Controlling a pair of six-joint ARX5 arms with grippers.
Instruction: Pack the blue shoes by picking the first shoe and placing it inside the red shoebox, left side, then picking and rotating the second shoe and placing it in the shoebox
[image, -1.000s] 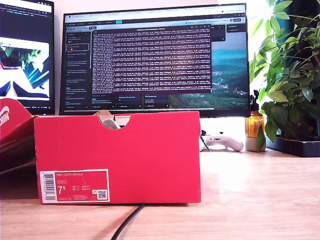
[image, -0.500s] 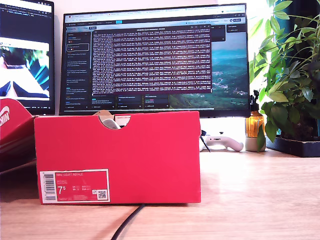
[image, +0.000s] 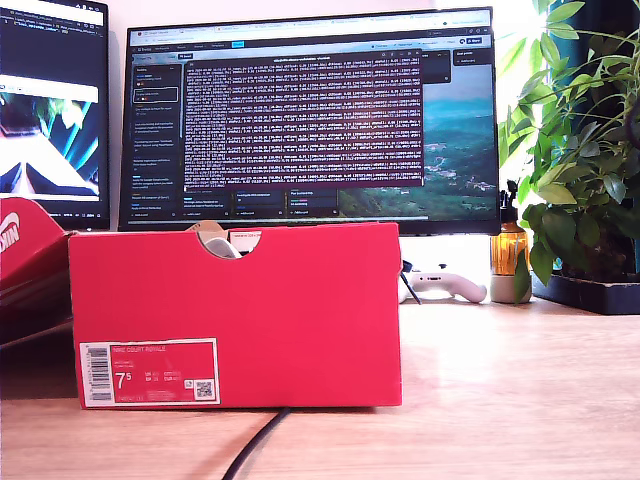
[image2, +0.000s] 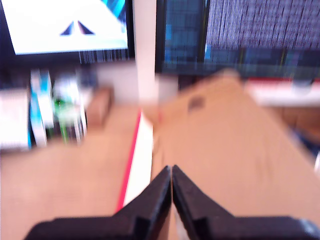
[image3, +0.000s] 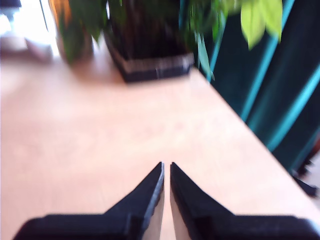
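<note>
The red shoebox (image: 240, 310) stands on the wooden desk in the exterior view, its half-round notch up and its white 7.5 label at the lower left. Only something pale shows through the notch. The blue shoes are out of view except for a blurred part of one at the right edge of the first wrist view. Neither arm appears in the exterior view. My first gripper (image2: 171, 170) is shut with nothing between its fingers, in front of a blurred brown cardboard surface (image2: 225, 135) with a red edge. My second gripper (image3: 166, 165) is shut and empty above bare wooden tabletop.
A red lid (image: 25, 250) with white lettering leans at the exterior view's left. Two monitors (image: 310, 120) stand behind the box. A white game controller (image: 445, 285), an amber bottle (image: 508, 250) and a potted plant (image: 580, 160) are at the right. A black cable (image: 255, 450) runs forward.
The box and desk items have not moved in the exterior view. Only the pictures on the monitors have shifted.
</note>
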